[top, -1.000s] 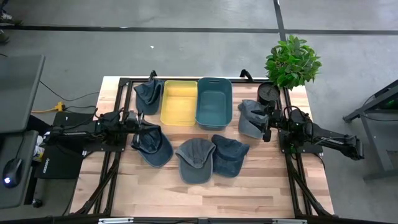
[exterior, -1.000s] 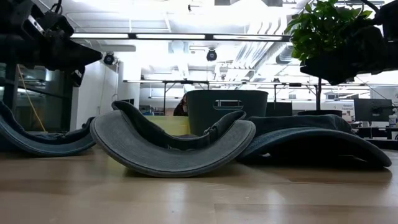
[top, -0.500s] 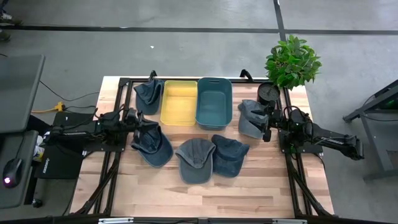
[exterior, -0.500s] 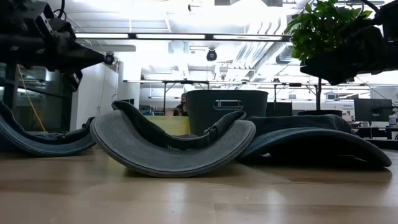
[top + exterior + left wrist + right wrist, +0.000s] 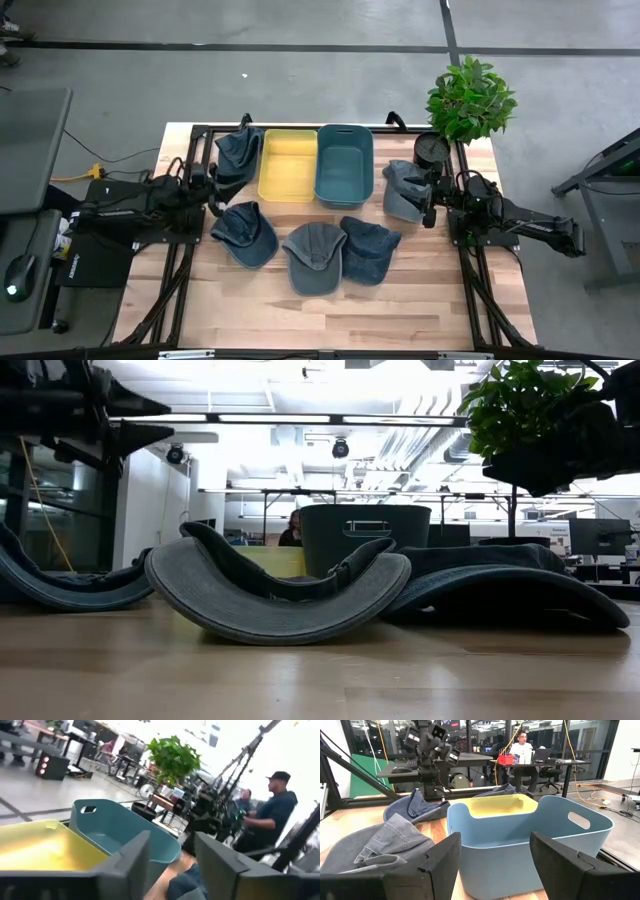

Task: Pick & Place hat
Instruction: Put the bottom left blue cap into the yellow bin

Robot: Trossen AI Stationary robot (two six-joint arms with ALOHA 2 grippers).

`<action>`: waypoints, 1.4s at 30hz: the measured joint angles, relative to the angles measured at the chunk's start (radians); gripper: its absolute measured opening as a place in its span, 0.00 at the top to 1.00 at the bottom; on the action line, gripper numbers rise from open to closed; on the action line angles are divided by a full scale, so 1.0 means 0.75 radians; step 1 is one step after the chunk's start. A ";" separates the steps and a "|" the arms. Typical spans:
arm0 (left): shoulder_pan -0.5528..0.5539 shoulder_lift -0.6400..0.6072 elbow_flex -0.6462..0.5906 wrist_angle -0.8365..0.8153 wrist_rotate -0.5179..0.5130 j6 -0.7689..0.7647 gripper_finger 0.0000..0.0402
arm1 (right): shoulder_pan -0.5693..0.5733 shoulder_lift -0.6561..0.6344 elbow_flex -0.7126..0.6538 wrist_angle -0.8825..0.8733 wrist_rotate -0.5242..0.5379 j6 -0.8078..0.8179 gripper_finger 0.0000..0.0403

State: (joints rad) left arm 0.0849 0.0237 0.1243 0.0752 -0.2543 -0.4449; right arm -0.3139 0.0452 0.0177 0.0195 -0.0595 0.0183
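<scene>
Wooden table (image 5: pixel 400 300) is seen from above on a grey floor, an open workshop with desks behind it. Left gripper (image 5: pixel 213 182) is held above the table at the left edge, fingers (image 5: pixel 131 865) apart with nothing between them. Just below its tip a blue cap (image 5: pixel 243 234) lies on the wood; just beyond the tip another cap (image 5: pixel 236 152) leans beside the yellow bin (image 5: pixel 288 166). Touching that bin on its far side is the teal bin (image 5: pixel 344 165). Two more caps, a grey-blue one (image 5: pixel 314 257) and a darker one (image 5: pixel 368 248), lie farther along the table, past the first cap. Right gripper (image 5: pixel 429 203) is parked at the opposite edge, fingers (image 5: pixel 442 862) spread wide and empty, with a folded cap (image 5: pixel 403 190) right at its tip. A potted plant (image 5: pixel 470 98) stands just behind it. People are seen in the room beyond.
</scene>
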 joint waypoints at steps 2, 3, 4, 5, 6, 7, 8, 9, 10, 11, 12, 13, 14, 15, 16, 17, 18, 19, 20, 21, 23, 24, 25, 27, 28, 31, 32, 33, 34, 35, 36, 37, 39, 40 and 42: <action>0.000 0.001 0.034 -0.012 -0.010 -0.010 0.52 | 0.000 0.000 0.000 0.000 0.000 0.000 0.42; 0.000 0.001 0.054 -0.025 -0.025 -0.031 0.49 | 0.000 0.000 0.000 0.000 0.000 0.000 0.42; 0.000 -0.001 0.074 -0.053 -0.044 -0.054 0.48 | 0.000 0.000 0.000 0.000 0.000 0.000 0.42; 0.000 0.000 0.095 -0.091 -0.064 -0.075 0.47 | 0.000 0.000 0.000 0.000 0.000 0.000 0.42; 0.000 0.001 0.116 -0.132 -0.074 -0.079 0.47 | 0.000 0.000 0.000 0.000 0.000 0.000 0.42; 0.000 0.001 0.138 -0.164 -0.085 -0.081 0.47 | 0.000 0.000 0.000 0.000 0.000 0.000 0.42; 0.000 0.002 0.160 -0.187 -0.091 -0.082 0.47 | 0.000 0.000 0.000 0.000 0.000 0.000 0.42; 0.000 0.002 0.184 -0.205 -0.098 -0.085 0.48 | 0.000 0.000 0.000 0.000 0.000 0.000 0.42; 0.000 0.005 0.207 -0.227 -0.102 -0.089 0.48 | 0.000 0.000 0.000 0.000 0.000 0.000 0.42; 0.000 0.013 0.231 -0.251 -0.105 -0.097 0.49 | 0.000 0.000 0.000 0.000 0.000 0.000 0.42; 0.000 0.023 0.252 -0.282 -0.106 -0.106 0.50 | 0.000 0.000 0.000 0.000 0.000 0.000 0.42; 0.000 0.034 0.271 -0.312 -0.109 -0.111 0.50 | 0.000 0.000 0.000 0.000 0.000 0.000 0.42; 0.000 0.050 0.295 -0.340 -0.109 -0.112 0.51 | 0.000 0.000 0.000 0.000 0.000 0.000 0.42; 0.000 0.070 0.323 -0.368 -0.109 -0.112 0.52 | 0.000 0.000 0.000 0.000 0.000 0.000 0.42; 0.000 0.091 0.349 -0.402 -0.109 -0.114 0.53 | 0.000 0.000 0.000 0.000 0.000 0.000 0.42; 0.000 0.115 0.374 -0.439 -0.109 -0.120 0.53 | 0.000 0.000 0.000 0.000 0.000 0.000 0.42; 0.000 0.142 0.398 -0.476 -0.109 -0.131 0.54 | 0.000 0.000 0.000 0.000 0.000 0.000 0.42; 0.000 0.171 0.424 -0.522 -0.108 -0.147 0.54 | 0.000 0.000 0.000 0.000 0.000 0.000 0.42; 0.000 0.201 0.450 -0.555 -0.107 -0.163 0.55 | 0.000 0.000 0.000 0.000 0.000 0.000 0.42; 0.000 0.232 0.482 -0.592 -0.101 -0.182 0.55 | 0.000 0.000 -0.001 0.000 0.000 0.000 0.42; 0.000 0.296 0.542 -0.664 -0.087 -0.219 0.55 | 0.000 0.000 0.000 0.000 0.000 0.000 0.42; 0.000 0.334 0.571 -0.695 -0.079 -0.234 0.55 | 0.000 0.000 0.000 0.000 0.000 0.000 0.42; 0.000 0.370 0.599 -0.727 -0.068 -0.254 0.55 | 0.000 0.000 0.000 0.000 0.000 0.000 0.42; 0.000 0.443 0.653 -0.791 -0.063 -0.286 0.55 | 0.000 0.000 0.000 0.000 0.000 0.000 0.42; 0.000 0.478 0.679 -0.813 -0.056 -0.290 0.55 | 0.000 0.000 0.000 0.000 0.000 0.000 0.42; 0.000 0.576 0.757 -0.886 -0.030 -0.291 0.55 | 0.000 0.000 0.000 0.000 0.000 0.000 0.42; 0.000 0.610 0.779 -0.911 -0.026 -0.291 0.55 | 0.000 0.000 0.000 0.000 0.000 0.000 0.42; 0.000 0.641 0.801 -0.933 -0.016 -0.291 0.55 | 0.000 0.000 0.000 0.000 0.000 0.000 0.42; 0.000 0.671 0.825 -0.960 -0.004 -0.290 0.55 | 0.000 0.000 0.000 0.000 0.000 0.000 0.42; 0.000 0.700 0.847 -0.988 0.014 -0.290 0.55 | 0.000 0.000 0.000 0.000 0.000 0.000 0.42; -0.001 0.730 0.867 -1.018 0.024 -0.291 0.55 | 0.000 0.000 0.000 0.000 0.000 0.000 0.42; -0.001 0.760 0.889 -1.048 0.048 -0.290 0.55 | 0.000 0.000 0.000 0.000 0.000 0.000 0.42; -0.001 0.820 0.932 -1.112 0.098 -0.290 0.55 | 0.000 0.000 0.000 0.000 0.000 0.000 0.42; -0.001 0.850 0.955 -1.150 0.125 -0.290 0.55 | 0.000 0.000 0.000 0.000 0.000 0.000 0.42; -0.001 0.911 0.998 -1.240 0.175 -0.291 0.55 | 0.000 0.000 0.000 0.000 0.000 0.000 0.42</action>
State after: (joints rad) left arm 0.0845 0.7066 0.8727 -0.8551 -0.1233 -0.6633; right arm -0.3138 0.0452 0.0177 0.0193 -0.0597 0.0181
